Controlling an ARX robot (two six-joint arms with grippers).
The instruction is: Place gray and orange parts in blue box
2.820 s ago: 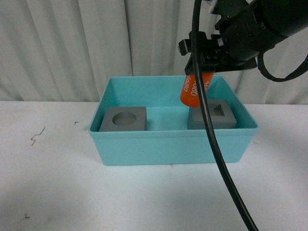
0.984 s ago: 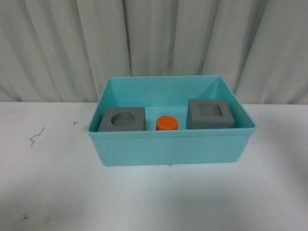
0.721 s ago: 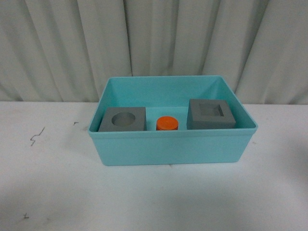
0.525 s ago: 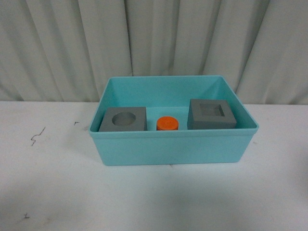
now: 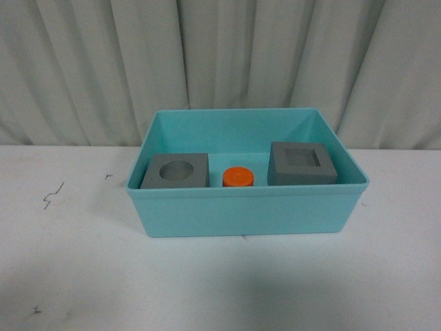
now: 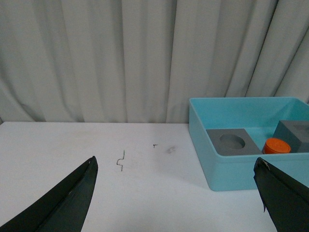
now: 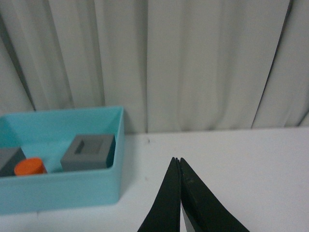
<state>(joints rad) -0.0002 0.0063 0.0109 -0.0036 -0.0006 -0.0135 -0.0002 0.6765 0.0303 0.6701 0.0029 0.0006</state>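
Note:
The blue box (image 5: 244, 210) stands on the white table in the front view. Inside it sit a gray cube with a round recess (image 5: 176, 172) on the left, the orange cylinder (image 5: 238, 176) upright in the middle, and a gray cube with a square recess (image 5: 302, 163) on the right. Neither arm shows in the front view. My left gripper (image 6: 176, 164) is open and empty over the table left of the box (image 6: 241, 169). My right gripper (image 7: 177, 159) is shut and empty over the table right of the box (image 7: 63, 191).
White curtains (image 5: 220, 62) hang behind the table. Small dark scuff marks (image 5: 52, 196) lie on the white tabletop left of the box.
The right arm, which held the orange cylinder over the box, has let it go and left the front view. The cylinder now stands between the two cubes.

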